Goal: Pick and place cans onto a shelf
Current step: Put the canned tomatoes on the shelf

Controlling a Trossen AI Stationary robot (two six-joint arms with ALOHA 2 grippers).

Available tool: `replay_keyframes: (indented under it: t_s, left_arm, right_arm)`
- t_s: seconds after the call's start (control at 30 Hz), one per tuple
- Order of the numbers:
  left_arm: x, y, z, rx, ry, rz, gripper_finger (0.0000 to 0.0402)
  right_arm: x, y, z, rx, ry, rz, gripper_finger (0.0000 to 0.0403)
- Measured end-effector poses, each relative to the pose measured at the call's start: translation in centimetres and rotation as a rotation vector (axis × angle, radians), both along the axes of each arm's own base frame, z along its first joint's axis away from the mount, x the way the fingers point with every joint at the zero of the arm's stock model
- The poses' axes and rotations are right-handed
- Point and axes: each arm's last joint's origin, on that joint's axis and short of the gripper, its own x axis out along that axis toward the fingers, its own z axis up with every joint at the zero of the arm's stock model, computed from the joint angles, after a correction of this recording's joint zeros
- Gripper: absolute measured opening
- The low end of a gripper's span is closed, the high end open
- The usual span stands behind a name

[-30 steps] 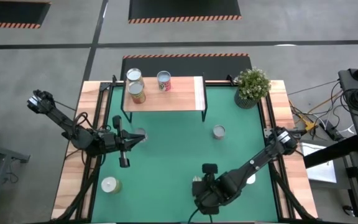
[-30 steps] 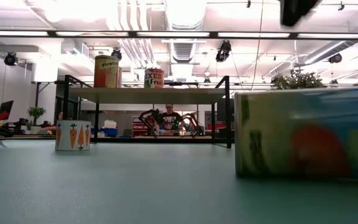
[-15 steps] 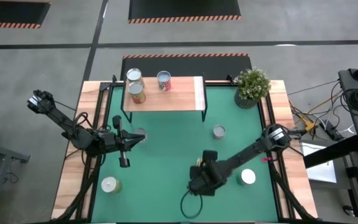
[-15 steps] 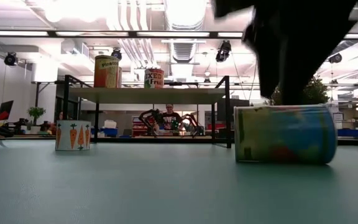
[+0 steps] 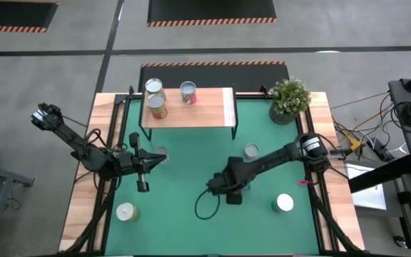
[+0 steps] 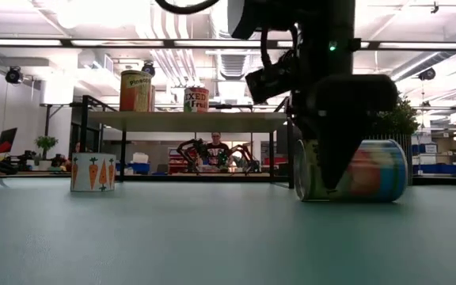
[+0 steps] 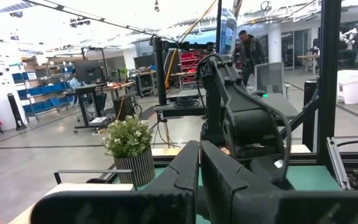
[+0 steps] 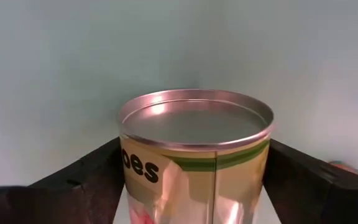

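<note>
Right arm: reaches from its base at the right edge of the tabletop point(image 5: 191, 228) diagonally in toward mid-mat, wrist bent down. The right pincer point(image 5: 225, 188) is low over the mat, in front of the shelf point(image 5: 212, 108) and well clear of it.

Right pincer state: fingers point(image 8: 86, 180) are spread wide, one on each side of a can with a yellow-green label point(image 8: 194, 158). They sit right against its sides, but can't tell if they actually press. The can rests on the tabletop. In the low view it reads wider than tall, so it may be lying on its side; can't confirm. A dark finger crosses in front of it there.

Left arm: parked at the left side of the tabletop, forearm angled in from the left edge. The left pincer point(image 5: 148, 160) is fully closed with nothing in it.

Count:
- Cans on the shelf: 3, all at its left half: a silver-top can point(image 5: 153, 87), a yellow-label can point(image 5: 158, 108) and a red-label can point(image 5: 188, 93).
- Cans on the tabletop: 5: the one between the right fingers, a grey-top can point(image 5: 251, 150) right of centre, a white-top can point(image 5: 284, 203) near the right front, a pale can point(image 5: 125, 212) at the left front, and a half-hidden can point(image 5: 162, 153) just beside the left pincer.
- 8 cans total.
- Shelves: 1.
- Potted plants point(image 5: 289, 98): 1, at the back right corner.
- Arms: 2.
</note>
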Motion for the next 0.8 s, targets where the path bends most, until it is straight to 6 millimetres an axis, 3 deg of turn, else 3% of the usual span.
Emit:
replay_keyframes:
  t_s: [0.2, 0.33, 0.5, 0.67, 0.8]
  left_arm:
    - [0.0, 0.0, 0.0, 0.000, 0.000, 0.000, 0.0000]
    - [-0.4, 0.1, 0.1, 0.031, 0.011, -0.012, 0.0000]
    - [-1.3, 0.7, 0.8, 0.018, -0.015, -0.014, 0.0000]
    - [-1.9, 1.2, 1.2, 0.027, -0.027, -0.009, 0.0000]
    - [-2.1, 1.3, 1.3, 0.058, -0.023, 0.006, 0.0000]
  right_arm:
    - [-0.1, 0.1, 0.9, 0.009, -0.032, 0.046, 0.0278]
    - [-0.1, 0.3, 3.3, 0.019, -0.154, 0.096, 0.0284]
    - [0.2, -0.2, 8.4, 0.033, -0.472, 0.215, 0.0300]
    - [0.1, -2.0, 12.8, -0.019, -0.896, 0.330, 0.0297]
    - [-0.1, -4.8, 13.7, -0.130, -1.228, 0.343, 0.0297]
